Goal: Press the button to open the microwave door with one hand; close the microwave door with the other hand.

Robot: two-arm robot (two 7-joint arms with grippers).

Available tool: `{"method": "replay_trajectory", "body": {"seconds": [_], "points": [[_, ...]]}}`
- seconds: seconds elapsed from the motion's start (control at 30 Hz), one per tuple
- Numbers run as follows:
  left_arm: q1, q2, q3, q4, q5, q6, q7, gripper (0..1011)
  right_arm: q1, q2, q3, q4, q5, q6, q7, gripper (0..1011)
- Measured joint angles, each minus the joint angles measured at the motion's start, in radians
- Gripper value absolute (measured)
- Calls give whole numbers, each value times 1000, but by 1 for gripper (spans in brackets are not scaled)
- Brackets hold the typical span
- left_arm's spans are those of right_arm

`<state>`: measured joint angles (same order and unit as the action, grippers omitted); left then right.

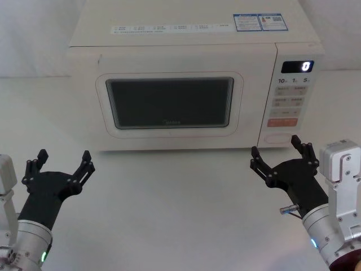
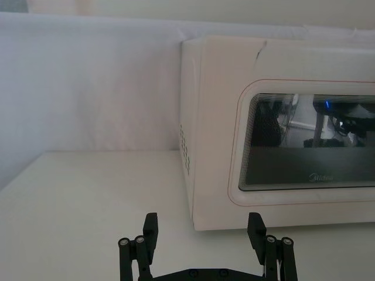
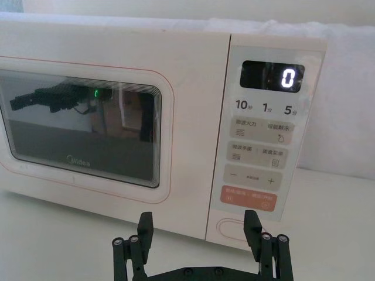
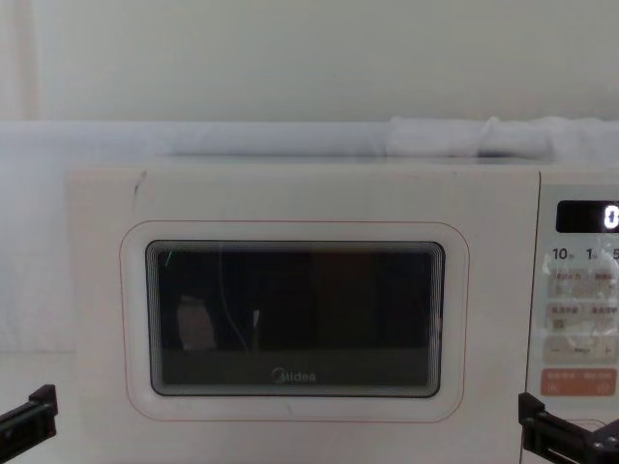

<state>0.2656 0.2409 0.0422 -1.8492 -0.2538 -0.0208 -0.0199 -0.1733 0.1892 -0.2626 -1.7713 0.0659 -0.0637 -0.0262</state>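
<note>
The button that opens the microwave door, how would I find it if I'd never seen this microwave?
Find the cream microwave, then the control panel right of its door. The button sits at the panel's very bottom, under the orange-pink key: wide, pill-shaped, cream, unmarked, and bigger than the small labelled keys.

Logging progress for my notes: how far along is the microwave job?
Nothing looks done: the door sits shut. In hand: the right gripper, open, hovers just before the button, not touching. The left gripper waits open, front-left of the microwave. Left: press, then close the door.
</note>
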Motion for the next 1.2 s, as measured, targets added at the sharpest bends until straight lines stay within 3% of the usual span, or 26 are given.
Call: {"method": "replay_trajectory", "body": {"seconds": [1.2], "points": [[0, 0, 0, 0, 0, 0, 0, 1001, 0, 0, 0, 0, 0, 0, 0, 1000]]}}
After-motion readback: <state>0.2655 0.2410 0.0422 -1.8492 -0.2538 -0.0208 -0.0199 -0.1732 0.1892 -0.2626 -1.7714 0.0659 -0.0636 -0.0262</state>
